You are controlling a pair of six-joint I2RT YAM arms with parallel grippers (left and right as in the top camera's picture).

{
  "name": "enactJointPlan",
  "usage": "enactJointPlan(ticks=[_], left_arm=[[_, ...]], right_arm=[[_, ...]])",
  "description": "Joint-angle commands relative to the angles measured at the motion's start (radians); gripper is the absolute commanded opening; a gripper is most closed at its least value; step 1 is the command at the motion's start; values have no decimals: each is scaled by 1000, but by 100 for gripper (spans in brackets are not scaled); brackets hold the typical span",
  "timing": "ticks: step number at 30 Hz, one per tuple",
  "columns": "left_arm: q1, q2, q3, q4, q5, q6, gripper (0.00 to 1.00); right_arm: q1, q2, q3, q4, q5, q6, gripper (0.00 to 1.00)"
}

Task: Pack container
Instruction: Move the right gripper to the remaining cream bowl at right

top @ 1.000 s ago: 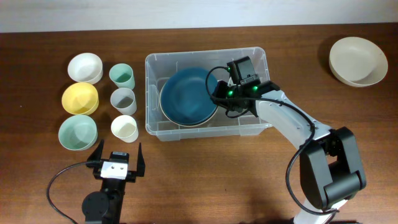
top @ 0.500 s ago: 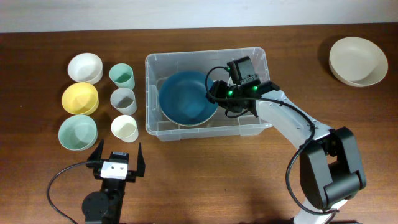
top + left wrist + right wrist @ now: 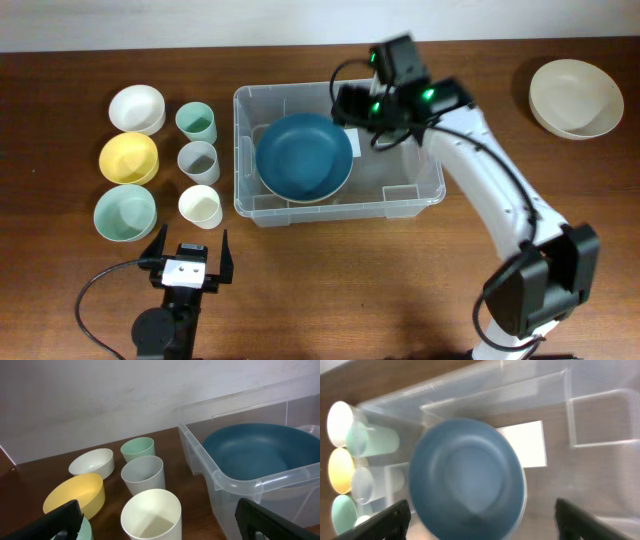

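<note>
Right, hovering above the container point(image 3: 290, 90), right gripper point(image 3: 480, 512) spread wide, empty; blue bowl point(image 3: 303, 157) inside; cream bowl point(image 3: 575, 97) off rightward, nearest this arm; left gripper point(image 3: 190, 247) wide too.

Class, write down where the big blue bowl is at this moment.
In the overhead view, the blue bowl sits inside the container, in its left half, with the grey cup just outside the container's left wall.

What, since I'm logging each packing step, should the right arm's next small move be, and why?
Probably lift the right gripper clear and swing toward the beige bowl: the blue bowl already lies in the container, and the jaws stand open, empty.
</note>
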Motion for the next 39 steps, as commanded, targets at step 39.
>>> enactJointPlan(ticks=[39], left_arm=[[5, -6, -2, -6, -2, 13, 100]], right_arm=[[-967, 445, 356, -145, 108, -14, 99]])
